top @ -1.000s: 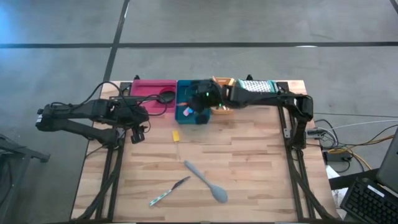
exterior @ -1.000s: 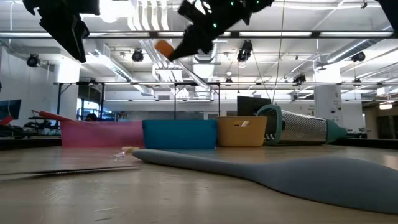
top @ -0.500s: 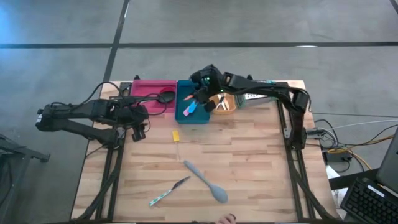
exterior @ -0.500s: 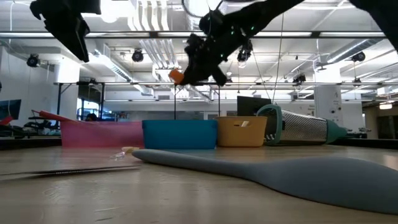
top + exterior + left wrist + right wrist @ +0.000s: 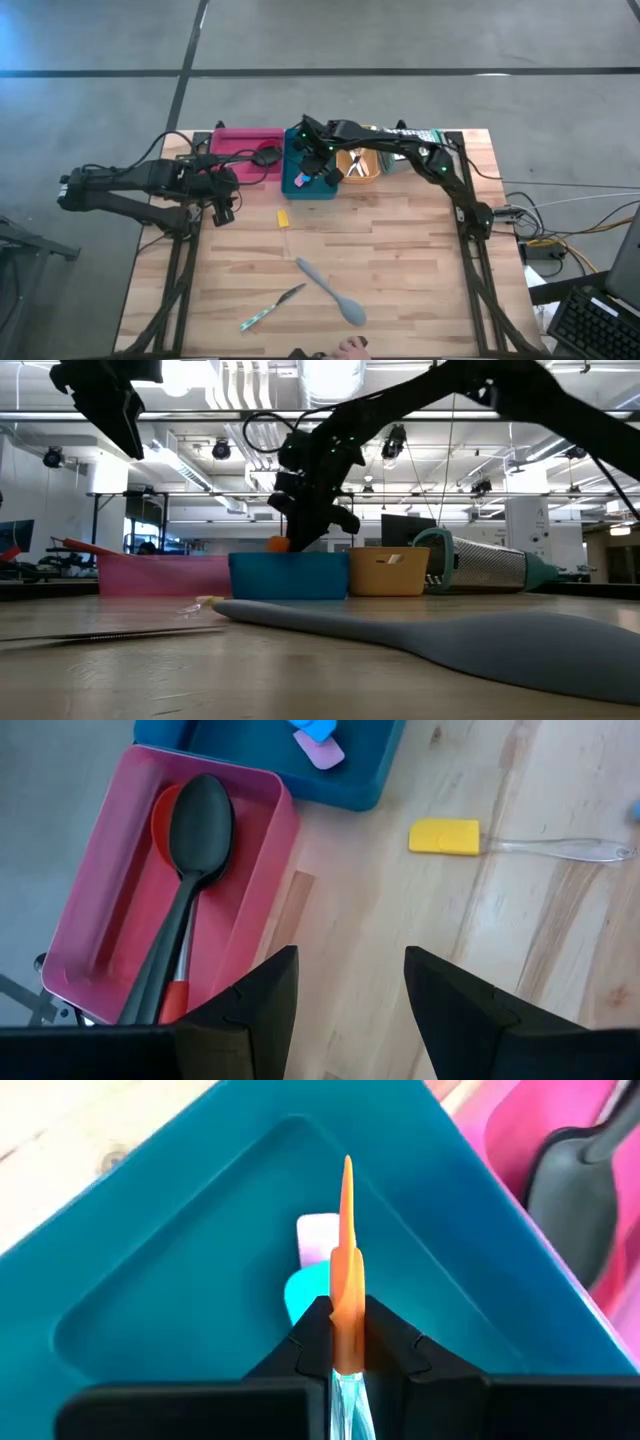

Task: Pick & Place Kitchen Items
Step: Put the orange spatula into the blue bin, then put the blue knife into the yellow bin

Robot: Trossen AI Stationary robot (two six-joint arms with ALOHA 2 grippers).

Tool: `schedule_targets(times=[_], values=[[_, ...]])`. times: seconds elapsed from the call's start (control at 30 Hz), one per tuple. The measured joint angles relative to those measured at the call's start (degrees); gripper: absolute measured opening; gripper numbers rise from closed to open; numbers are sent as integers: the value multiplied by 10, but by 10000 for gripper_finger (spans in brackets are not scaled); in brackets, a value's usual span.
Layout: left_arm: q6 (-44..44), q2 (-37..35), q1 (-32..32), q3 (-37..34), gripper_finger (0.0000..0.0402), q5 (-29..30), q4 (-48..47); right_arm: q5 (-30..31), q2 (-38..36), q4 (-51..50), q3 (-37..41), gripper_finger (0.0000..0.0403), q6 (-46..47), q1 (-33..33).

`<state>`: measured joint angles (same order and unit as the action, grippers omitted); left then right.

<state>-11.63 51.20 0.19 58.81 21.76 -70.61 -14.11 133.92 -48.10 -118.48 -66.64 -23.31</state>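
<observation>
Placing step. Right gripper (image 5: 340,1342) clamps small orange-bladed tool with clear handle (image 5: 346,1270), low over teal rectangular tray (image 5: 297,191). Next, likely: lower, release inside. Left gripper (image 5: 345,1010) jaws part open, empty, parked beside pink rectangular tray (image 5: 255,855).

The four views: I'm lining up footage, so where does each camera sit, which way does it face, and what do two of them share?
High view: overhead, looking straight down on the table; both arms show, the right gripper over the teal tray.
Low view: at tabletop height, looking level across into the room; both arms come in from above.
Left wrist view: looks down past its open fingers at the pink tray.
Right wrist view: looks into the teal tray, gripper shut on an orange-tipped tool.
Shared: the yellow spatula shows in the high and left wrist views.
</observation>
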Motion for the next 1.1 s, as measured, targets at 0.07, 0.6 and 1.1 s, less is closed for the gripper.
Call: schedule_targets(times=[0.07,0.6,1.1], values=[[2,0,0,0,188,0,0,0,28,-31,-45,21,-8,0],[10,0,0,0,188,0,-4,7,99,-132,-160,54,-36,2],[10,0,0,0,188,1,-4,75,87,-108,-163,103,24,23]])
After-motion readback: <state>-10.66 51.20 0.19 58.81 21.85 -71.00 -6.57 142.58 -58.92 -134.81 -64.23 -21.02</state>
